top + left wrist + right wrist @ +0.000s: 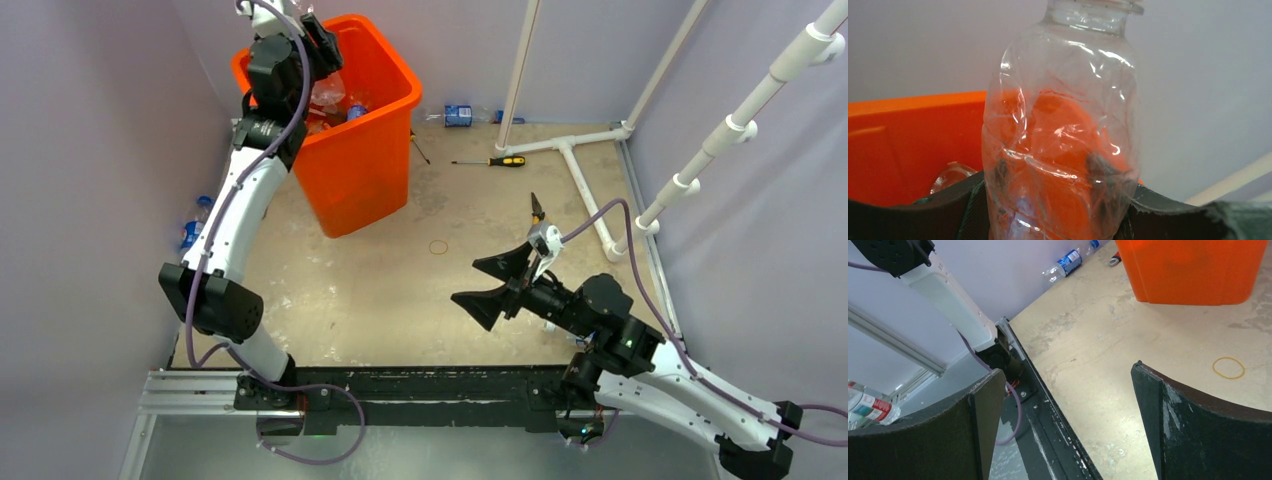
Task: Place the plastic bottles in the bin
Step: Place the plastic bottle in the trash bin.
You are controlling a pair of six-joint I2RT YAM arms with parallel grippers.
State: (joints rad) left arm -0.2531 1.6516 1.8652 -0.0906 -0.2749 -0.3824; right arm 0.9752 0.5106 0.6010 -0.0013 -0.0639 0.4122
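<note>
1. We see the left end effector clamped on a clear bottle. Its two dark fingers press the crumpled lower body from either side.
2. In the left wrist view the clear bottle's long axis runs from the bottom of the frame to the top, with the neck pointing at the top edge. We see no label on it, and the frame cuts off its mouth.
3. The bin, bright orange, stands in the upper left of the top view on the counter. The left arm reaches up to its far left corner, so the clear bottle is held at the rim there, with the orange wall showing behind it in the wrist view.
4. Inside the bin lie more bottles, a jumble of clear plastic with one blue cap. We cannot tell which way they point.
5. A blue-labelled bottle lies on its side against the far wall, just right of the bin. Its long axis runs left to right in the top view.
6. A second blue-labelled bottle lies by the left wall, in the upper middle of the right wrist frame, with its neck pointing to the upper right.
7. The right end effector hangs right of centre in the top view. Its jaws are wide apart with nothing between them, and they face the left of the frame.
8. A screwdriver lies between the bin and a white pipe frame. A rubber band lies on the counter below the bin's near right corner.
</note>
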